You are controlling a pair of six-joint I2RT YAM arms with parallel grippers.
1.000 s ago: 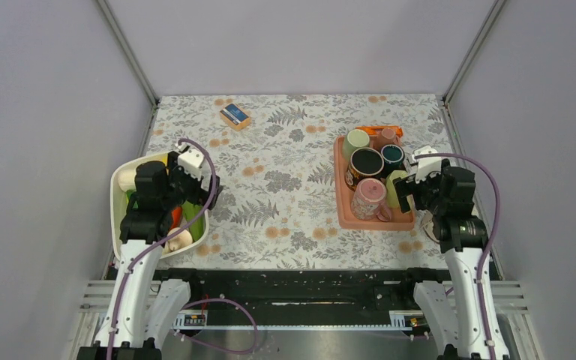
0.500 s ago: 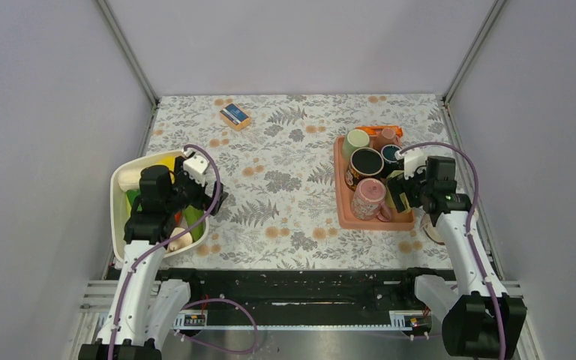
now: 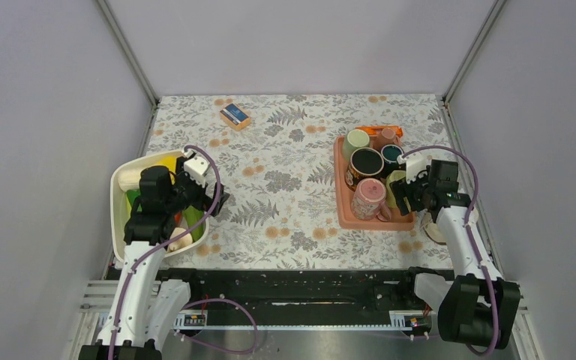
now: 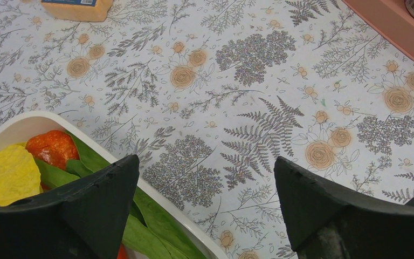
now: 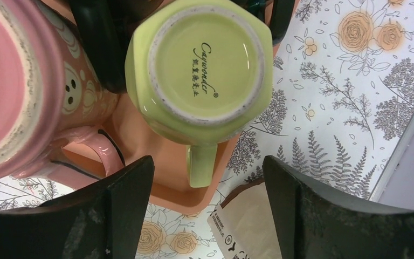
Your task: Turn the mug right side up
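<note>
Lowering the right gripper (image 5: 206, 162), jaws wide open and empty, should straddle the upside-down green mug (image 5: 199, 65) squarely, clear of the pink mug (image 5: 11, 86) beside it

I see bright, even, diffuse light in all three views; shadows on the floral table (image 3: 285, 150) are faint and soft-edged. The overhead view is sharp. In the wrist views the left gripper (image 4: 206, 162) and right gripper (image 5: 208, 162) show near-black with little detail, while the print on the green mug (image 5: 199, 59) reads crisp.
</note>
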